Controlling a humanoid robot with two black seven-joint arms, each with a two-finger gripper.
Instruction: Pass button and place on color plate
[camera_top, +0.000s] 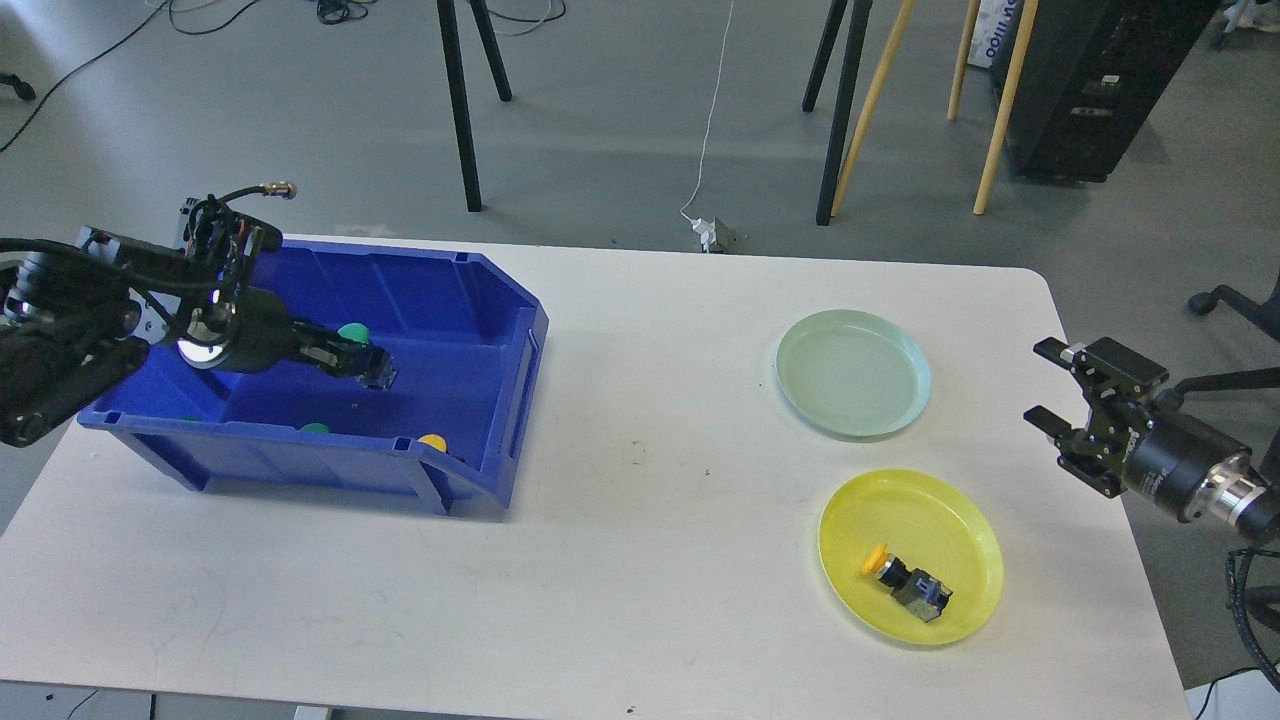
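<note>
Left gripper (372, 366): inside the deep blue plastic bin (505, 430), fingers closed on a green-capped push button (352, 333) with a dark body.

Blue bin: left part of the white rectangular table (640, 520); further caps partly visible at its near wall, one green (315, 428), one yellow (432, 441).

Pale green round plastic plate (853, 372): right of centre, nothing on it.

Yellow round plastic plate (910, 556): nearer, just below the green one; a yellow-capped push button (908, 583) with a dark body lies on its side inside.

Right gripper (1048, 383): above the table's right edge, fingers spread apart, holding nothing.
</note>
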